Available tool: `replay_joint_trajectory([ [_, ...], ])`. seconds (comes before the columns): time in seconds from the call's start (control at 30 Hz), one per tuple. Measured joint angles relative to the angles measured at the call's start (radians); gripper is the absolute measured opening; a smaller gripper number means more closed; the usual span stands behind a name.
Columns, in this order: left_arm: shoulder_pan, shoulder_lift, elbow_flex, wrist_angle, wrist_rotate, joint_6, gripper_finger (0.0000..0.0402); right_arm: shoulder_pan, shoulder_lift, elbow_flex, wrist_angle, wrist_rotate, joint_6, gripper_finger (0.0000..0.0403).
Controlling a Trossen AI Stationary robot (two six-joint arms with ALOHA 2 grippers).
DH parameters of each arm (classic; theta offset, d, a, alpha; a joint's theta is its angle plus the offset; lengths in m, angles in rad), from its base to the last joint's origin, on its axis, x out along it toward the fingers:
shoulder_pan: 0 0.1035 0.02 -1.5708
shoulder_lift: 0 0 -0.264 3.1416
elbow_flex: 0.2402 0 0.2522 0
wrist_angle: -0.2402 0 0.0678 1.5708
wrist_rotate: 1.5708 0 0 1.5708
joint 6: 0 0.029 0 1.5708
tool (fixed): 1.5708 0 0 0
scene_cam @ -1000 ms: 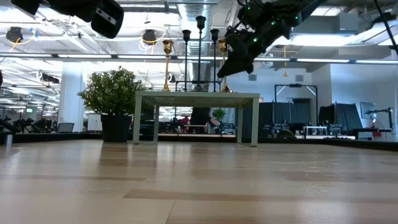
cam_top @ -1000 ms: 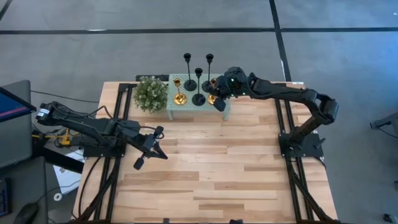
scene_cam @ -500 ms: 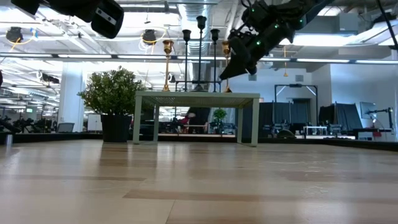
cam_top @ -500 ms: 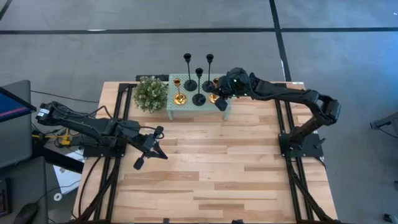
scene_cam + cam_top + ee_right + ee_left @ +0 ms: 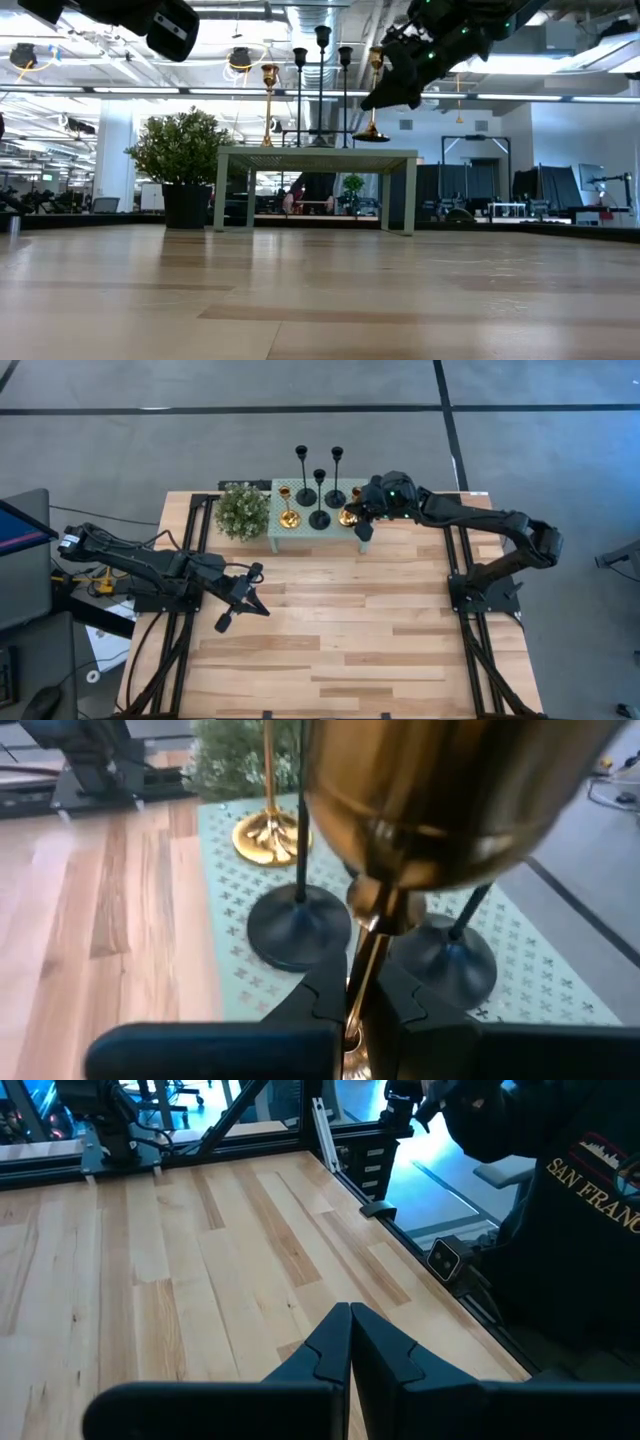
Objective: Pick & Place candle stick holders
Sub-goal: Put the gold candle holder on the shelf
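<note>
Three black candle stick holders (image 5: 319,518) and one gold holder (image 5: 288,517) stand on their round bases on a small pale green table (image 5: 300,540) at the far side. My right gripper (image 5: 358,512) is shut on a second gold holder (image 5: 372,95), just above that table's right end. In the right wrist view the gold cup (image 5: 440,800) fills the top, with two black bases (image 5: 298,925) behind it. My left gripper (image 5: 245,600) is shut and empty, above the wood table's left part; it also shows in the left wrist view (image 5: 350,1320). My right gripper pinches the gold holder's thin stem (image 5: 368,955) between its two fingers, below the cup. The fingers (image 5: 385,92) come from the table's right side, slanting down, and lie across the stem. The holder stands about upright, its round base (image 5: 370,137) lifted clear of the small table's top.
A green potted plant (image 5: 243,510) stands on the wood table beside the small table's left end. The wood table (image 5: 330,630) lies bare between the arms. A person in a dark sweater (image 5: 560,1200) stands beyond the table's edge in the left wrist view.
My right gripper, shut on the gold holder, has gone up a little and toward the table's right edge. The holder, which stood on the small table's right part, is now lifted clear of its top and stays upright.
</note>
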State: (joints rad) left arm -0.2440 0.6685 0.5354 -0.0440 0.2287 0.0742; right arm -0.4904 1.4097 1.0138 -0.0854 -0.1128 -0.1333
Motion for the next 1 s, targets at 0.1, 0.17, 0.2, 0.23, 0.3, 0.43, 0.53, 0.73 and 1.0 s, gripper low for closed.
replay_joint_trajectory([
  [0.1,0.0,0.0,0.0,0.0,0.0,0.0,0.001,-0.002,0.021,0.0,0.008,-0.019,0.002,0.0001],
  [0.17,0.0,0.0,0.0,0.0,0.0,0.0,0.001,-0.004,0.036,-0.001,0.014,-0.025,0.011,0.0001],
  [0.2,0.0,0.0,0.0,0.0,0.0,0.0,0.001,-0.006,0.039,-0.001,0.011,-0.027,0.011,0.0001],
  [0.23,0.0,0.0,0.0,0.0,0.0,0.0,0.001,-0.009,0.039,-0.001,0.013,-0.03,0.011,0.0001],
  [0.3,0.0,0.0,0.0,0.0,0.0,0.0,0.001,-0.013,0.042,-0.001,0.027,-0.043,0.018,0.0001],
  [0.43,0.0,0.0,0.0,0.0,0.0,0.0,0.001,-0.024,0.043,-0.001,0.019,-0.046,0.028,0.0001],
  [0.53,0.0,0.0,0.0,0.0,0.0,0.0,0.001,-0.024,0.043,-0.001,0.017,-0.047,0.029,0.0001],
  [0.73,0.0,0.0,0.0,0.0,0.0,0.0,0.001,-0.023,0.043,-0.001,0.014,-0.047,0.038,0.0001],
  [1.0,0.0,0.0,0.0,0.0,0.0,0.0,0.001,-0.022,0.043,-0.001,0.004,-0.048,0.044,0.0001],
])
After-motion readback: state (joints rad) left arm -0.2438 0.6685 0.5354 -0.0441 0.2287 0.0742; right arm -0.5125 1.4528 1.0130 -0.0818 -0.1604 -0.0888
